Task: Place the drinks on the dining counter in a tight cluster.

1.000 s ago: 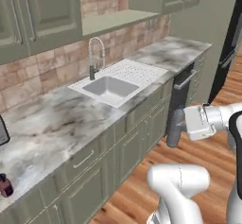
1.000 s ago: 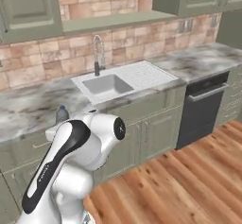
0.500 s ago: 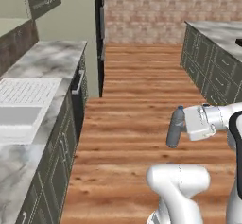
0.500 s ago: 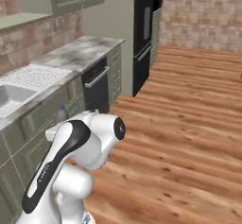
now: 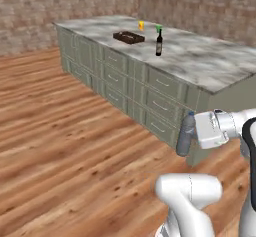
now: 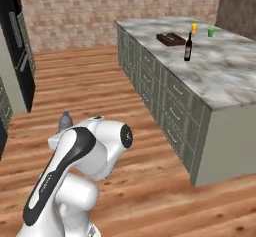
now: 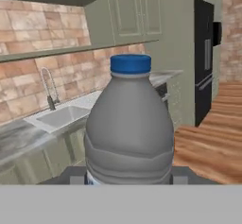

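Gripping the water bottle (image 5: 186,133) at its lower body, the hand (image 5: 192,140) carries it upright above the wooden floor (image 5: 60,131), in front of the near end of the dining surface (image 5: 210,61). From the camera on the hand, the water bottle (image 7: 129,128) stands close up, clear grey with a blue cap (image 7: 130,63), clamped low between the two fingers, whose tips are hidden behind it. From the right base camera the top of the water bottle (image 6: 65,121) with its cap peeks out behind the white arm.

On the marble dining surface (image 6: 235,76), which has sage-green drawer fronts (image 5: 150,88) and a brick wall (image 5: 190,6) behind it, the wine bottle (image 5: 159,42) stands upright, dark with a light label. To the left of it lies a flat dark tray (image 5: 129,37). Near the tray's far side stand a small yellow cup (image 5: 141,25) and a small green cup (image 5: 158,28), apart from each other. The right base camera shows the same group: wine bottle (image 6: 188,47), tray (image 6: 171,39), yellow cup (image 6: 194,28) and green cup (image 6: 211,32).

The water bottle is well apart from the wine bottle and not yet on the dining surface. Behind the bottle, the camera on the hand looks at a second surface with a sink (image 7: 64,116) and tap (image 7: 48,93), and a black tall fridge
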